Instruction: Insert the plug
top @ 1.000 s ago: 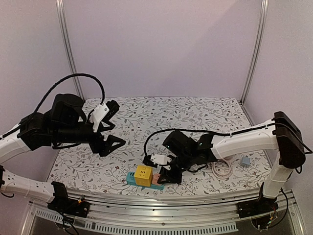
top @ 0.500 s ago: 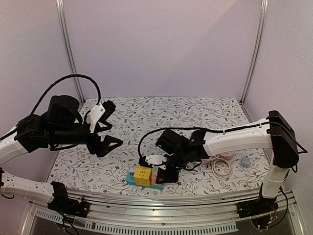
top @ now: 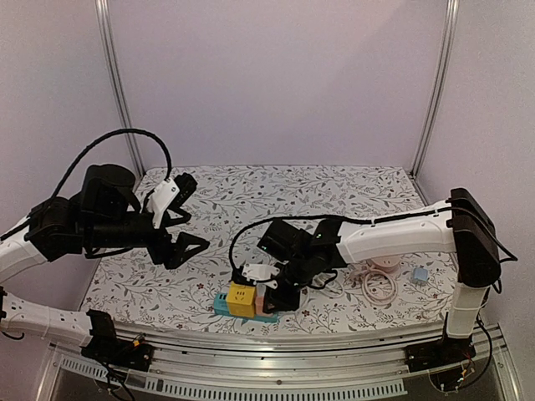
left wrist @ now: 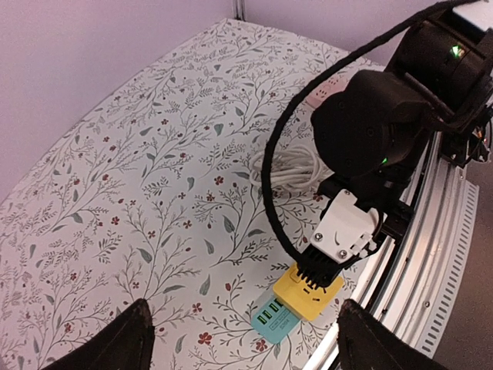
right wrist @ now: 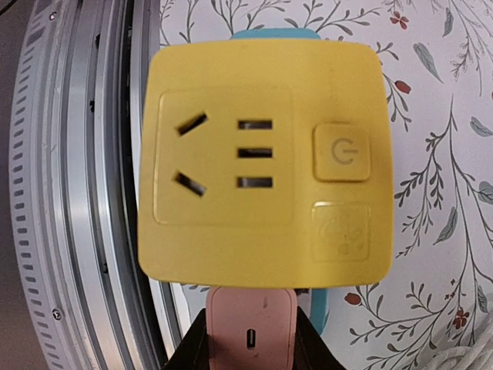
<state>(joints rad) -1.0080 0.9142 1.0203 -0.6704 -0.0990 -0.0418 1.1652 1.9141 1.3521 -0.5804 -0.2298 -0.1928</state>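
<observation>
The plug (right wrist: 250, 322), a small pink one, sits between the dark fingers (right wrist: 306, 347) of the right pincer (right wrist: 250, 343), which is clamped on its two sides. Its back, with a small port, faces the wrist camera, and its pins are hidden beneath it. It hangs just at the near edge of the yellow socket block (right wrist: 262, 231), overlapping that edge in the right wrist view. Whether it touches the block, or is already above its top, cannot be told. The block stands on a teal strip (right wrist: 269, 32) at the near edge of the desk (right wrist: 431, 116), close beside the metal rail (right wrist: 85, 193).

The next move, I judge, turns on the offset between the plug and the slots (right wrist: 254, 153). The slots lie straight ahead of the pincer, up the wrist view, in the block's top face and roughly in line with the plug, so little sideways correction looks needed. From overhead the plug is just to the right of the block, so the travel would run leftward along the strip's long axis. The three short slots are stacked along that line, each lying across it. The pins must match them, which cannot be checked here.

The left pincer (left wrist: 246, 333) hangs well apart from the block, fingers spread wide and holding nothing. The right arm is much the nearer.
</observation>
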